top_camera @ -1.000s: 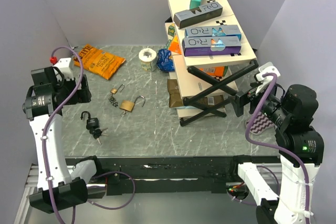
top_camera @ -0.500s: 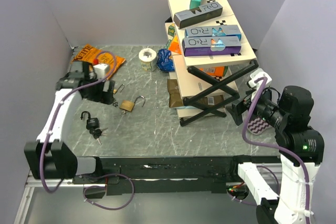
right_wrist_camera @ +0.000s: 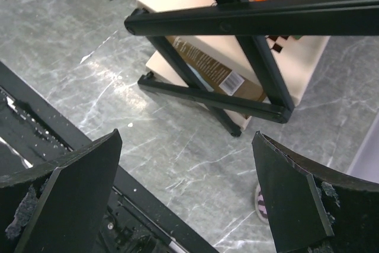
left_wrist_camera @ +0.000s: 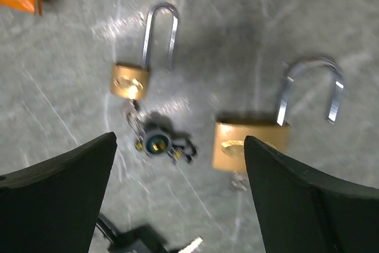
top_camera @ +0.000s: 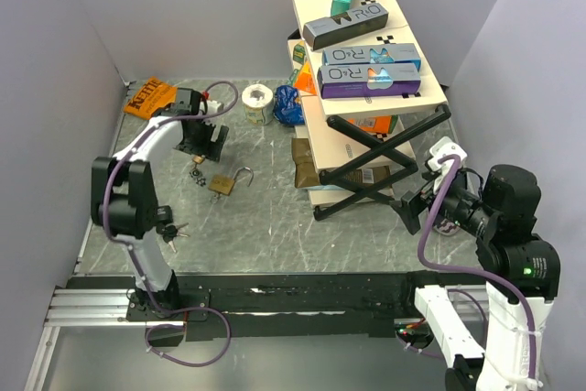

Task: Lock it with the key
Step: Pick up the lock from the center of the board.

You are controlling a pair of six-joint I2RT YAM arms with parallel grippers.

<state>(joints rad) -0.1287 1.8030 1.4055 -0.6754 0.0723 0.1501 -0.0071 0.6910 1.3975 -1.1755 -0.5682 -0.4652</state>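
Early in the job, by the look of things: reaching stage, nothing grasped yet. Above the grey tabletop (left_wrist_camera: 249,16), the left hand (left_wrist_camera: 179,146), spread wide and empty, poised over two brass padlocks. Nearer its middle, the small padlock (left_wrist_camera: 129,81) lying flat and unlocked, a bunch of keys (left_wrist_camera: 157,143) just beside the body (touching or not, hard to say through the blur). Off to one side, the larger padlock (left_wrist_camera: 251,145), its shackle (left_wrist_camera: 311,87) swung open too, apparently with a key poking from the base. Closer to the arm bases in the overhead view, a black padlock (top_camera: 163,217) with a second set of keys (top_camera: 172,234) against it. As for the right hand (right_wrist_camera: 186,137), likewise open and holding nothing, well apart from all three locks and facing the black folding rack (right_wrist_camera: 225,19).

Next move, probably: settle on one lock, descend with the hand astride its key or body, then press the shackle home and turn the key. Likely work for both hands, one steadying the body. No telling the intended lock among the three.

Writing: on the orange snack bag (top_camera: 149,96), something like "KETTLE"; on the grey box (top_camera: 346,23), blue box (top_camera: 371,54) and purple box (top_camera: 369,76), "R+O" in large letters. Nothing legible on the padlocks themselves.
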